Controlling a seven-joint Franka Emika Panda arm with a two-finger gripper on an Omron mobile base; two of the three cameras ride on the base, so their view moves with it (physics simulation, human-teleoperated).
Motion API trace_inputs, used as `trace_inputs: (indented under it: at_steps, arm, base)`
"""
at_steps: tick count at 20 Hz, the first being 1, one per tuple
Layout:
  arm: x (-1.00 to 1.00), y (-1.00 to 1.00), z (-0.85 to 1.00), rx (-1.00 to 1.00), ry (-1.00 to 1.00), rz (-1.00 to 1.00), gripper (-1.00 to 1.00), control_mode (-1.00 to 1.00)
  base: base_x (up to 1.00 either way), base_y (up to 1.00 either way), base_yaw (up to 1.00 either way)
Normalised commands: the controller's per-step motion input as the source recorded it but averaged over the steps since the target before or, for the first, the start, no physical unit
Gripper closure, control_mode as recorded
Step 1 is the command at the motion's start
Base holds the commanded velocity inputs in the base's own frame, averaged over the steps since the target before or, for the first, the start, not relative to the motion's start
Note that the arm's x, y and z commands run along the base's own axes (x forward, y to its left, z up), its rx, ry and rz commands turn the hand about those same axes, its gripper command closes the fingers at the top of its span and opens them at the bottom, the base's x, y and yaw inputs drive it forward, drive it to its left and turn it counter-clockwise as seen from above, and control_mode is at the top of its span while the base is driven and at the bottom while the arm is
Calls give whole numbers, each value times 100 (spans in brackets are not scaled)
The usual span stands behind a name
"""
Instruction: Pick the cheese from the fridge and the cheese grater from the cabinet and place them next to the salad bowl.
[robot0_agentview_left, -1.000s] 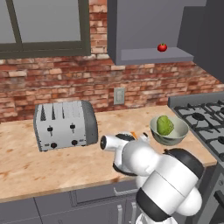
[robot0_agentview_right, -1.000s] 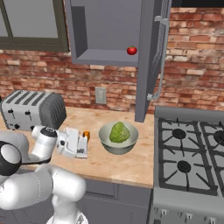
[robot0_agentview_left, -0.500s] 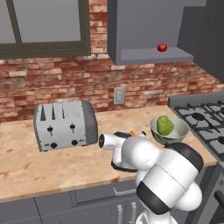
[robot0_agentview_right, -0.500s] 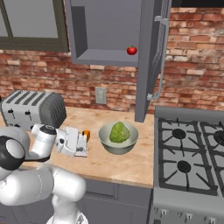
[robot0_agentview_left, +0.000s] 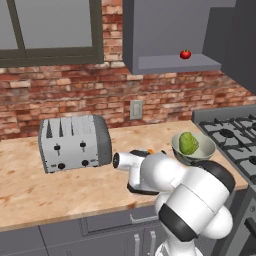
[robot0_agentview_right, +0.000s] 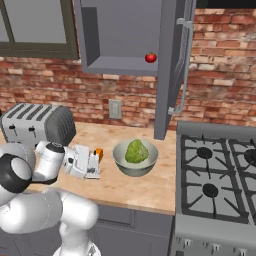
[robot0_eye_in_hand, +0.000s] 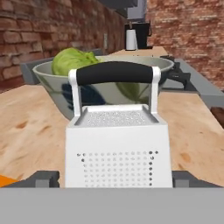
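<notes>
Brick backed the wooden worktop (robot0_agentview_right: 130, 187), where, going left to right in the right base view, a toaster (robot0_agentview_right: 37, 125) sat at the far left, then the claw (robot0_agentview_right: 94, 164) low over the cheese grater (robot0_agentview_right: 91, 163), then the cheese (robot0_agentview_right: 99, 153) as a small orange wedge just behind it, then the salad bowl (robot0_agentview_right: 135, 157) with its green leaves, and the stove (robot0_agentview_right: 215, 180). In the hand view the cheese grater (robot0_eye_in_hand: 117, 148) stood upright between the two dark fingertips (robot0_eye_in_hand: 43, 178), its long axis vertical and its black handle on top, broad face toward the camera, with the salad bowl (robot0_eye_in_hand: 52, 78) close behind. The jaws stood close against either side of it. Pulling back at a slant could have caught a side wall and tipped the tall, narrow grater over, or nudged it into the bowl or the cheese.
</notes>
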Motion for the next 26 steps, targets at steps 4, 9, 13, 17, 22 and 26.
trace_inputs:
  at_steps: [4,9,13,17,22,26]
  arm:
    - [0,0,-5,0,0,0,-100,-100]
    - [-10,7,30,-1,-6,0,-100,-100]
    - [-18,19,61,-1,-8,0,-100,-100]
    - [-24,18,43,0,-5,0,-100,-100]
    - [-3,-19,84,0,0,12,-100,-100]
    - [-3,-44,54,3,9,53,-100,-100]
  base:
    - [0,0,0]
    - [0,0,0]
    - [0,0,0]
    - [0,0,0]
    - [0,0,0]
    - [0,0,0]
